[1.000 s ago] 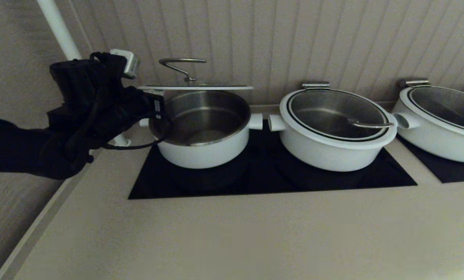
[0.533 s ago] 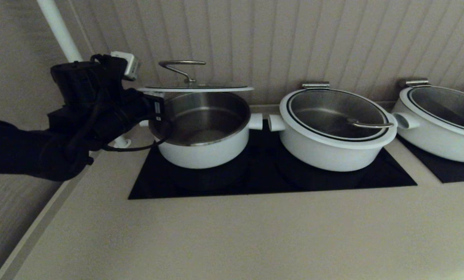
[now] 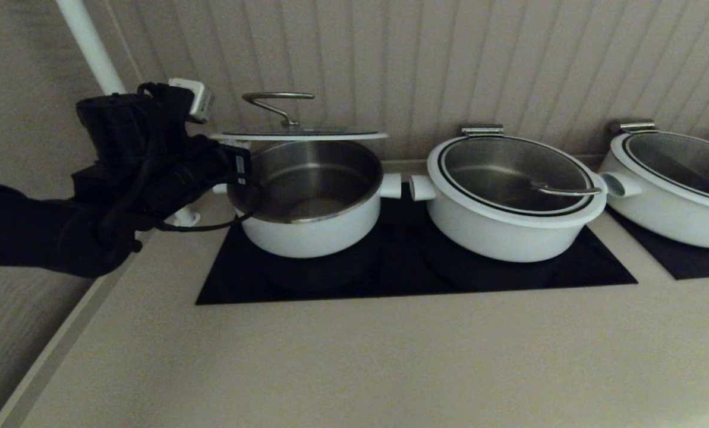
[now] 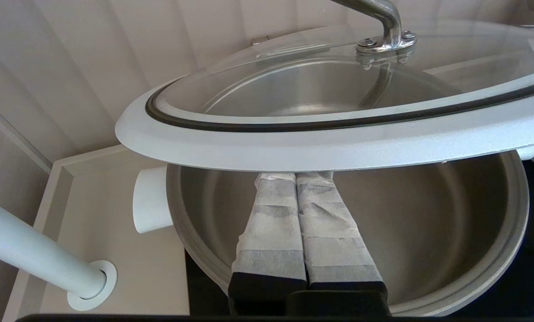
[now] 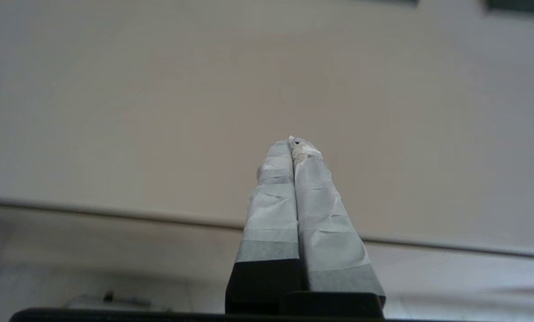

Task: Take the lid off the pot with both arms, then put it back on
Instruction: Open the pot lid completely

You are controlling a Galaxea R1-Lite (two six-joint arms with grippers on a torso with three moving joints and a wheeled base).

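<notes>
The lid (image 3: 298,135), glass with a broad white rim and a wire loop handle, is tilted over the open pot (image 3: 312,235), its front edge raised. The pot is white with a steel bowl and stands on the left of the black cooktop. My left gripper (image 3: 236,148) is at the pot's left side. In the left wrist view its taped fingers are shut together (image 4: 296,175). Their tips are tucked under the lid's white rim (image 4: 320,150), above the pot's bowl (image 4: 428,214). My right gripper (image 5: 293,142) is shut and empty. It is away from the pots and out of the head view.
Two wider white pots with lids on stand to the right, one (image 3: 511,196) close to the pot's right stub handle, one (image 3: 672,184) at the far right. A white pole (image 3: 90,44) rises behind my left arm. The ribbed wall is close behind the pots.
The lid and my left gripper sank very slightly a second ago and have held steady since. Nothing else moved except my right gripper, which shifted and turned a little.
</notes>
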